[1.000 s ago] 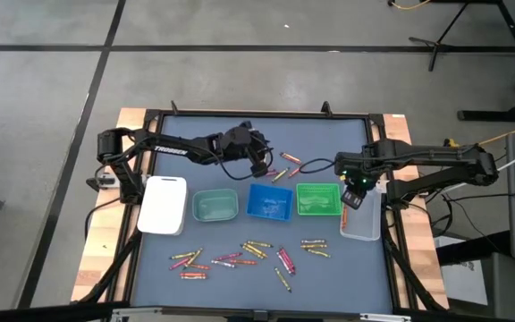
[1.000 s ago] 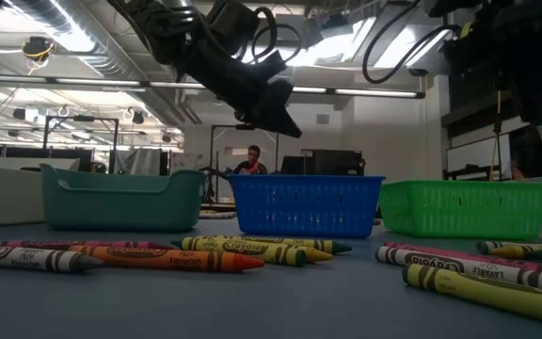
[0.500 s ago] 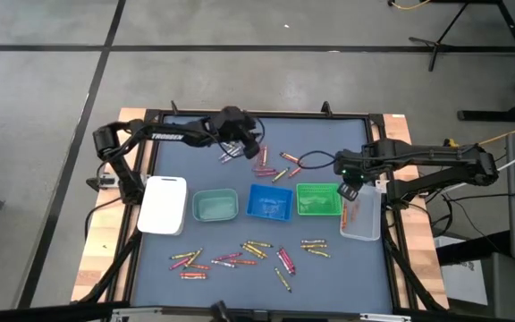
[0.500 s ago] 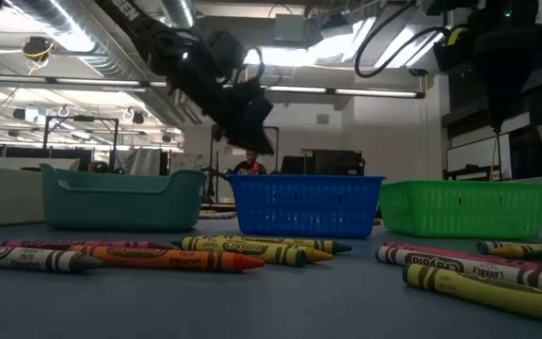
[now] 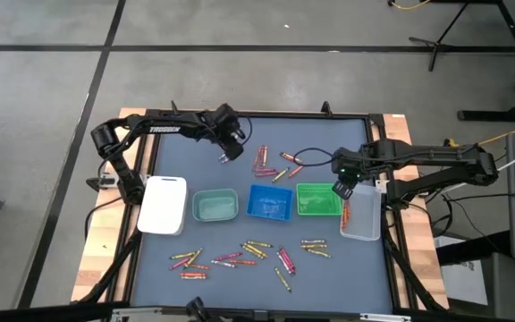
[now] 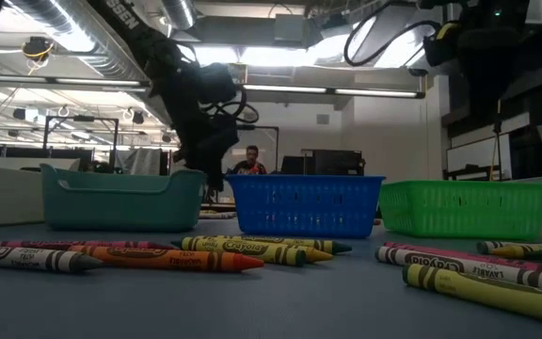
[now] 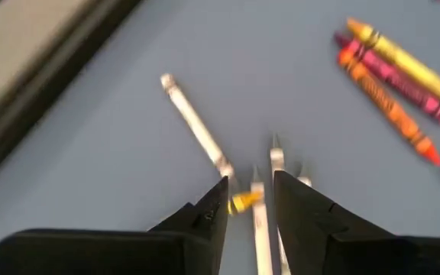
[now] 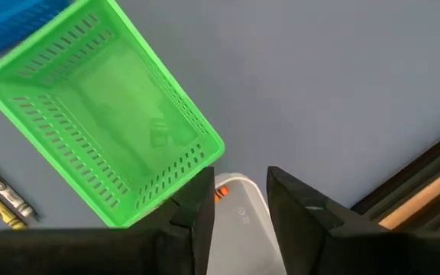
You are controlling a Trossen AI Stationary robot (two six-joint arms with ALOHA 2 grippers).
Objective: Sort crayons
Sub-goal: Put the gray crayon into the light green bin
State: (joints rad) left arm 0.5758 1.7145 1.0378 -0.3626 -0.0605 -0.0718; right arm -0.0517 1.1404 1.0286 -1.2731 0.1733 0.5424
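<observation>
Left end effector (image 7: 249, 200) sits low over a cluster of grey crayons (image 7: 197, 130), fingers apart, nothing gripped yet, straddling one so I can pinch it. Right end effector (image 8: 239, 200) hovers parted above the clear tray (image 8: 243, 221).

A: Middle of the bench (image 5: 173, 159) is walled off: white tray (image 5: 163, 205), teal tray (image 5: 215, 205), blue tray (image 5: 270, 201), green tray (image 5: 317, 199), clear tray (image 5: 361, 217), side by side in a row!

B: Any open mat?

A: Bare mat near the far right corner. Behind the row, loose crayons (image 5: 273, 162) and a black cable (image 5: 313, 160) clutter the centre; the left pincer (image 5: 224, 153) hangs there, the right pincer (image 5: 345, 189) over the clear tray.

B: And the near side?

A: More crayons (image 5: 249, 254) strewn mid-strip; both near corners lie bare.
</observation>
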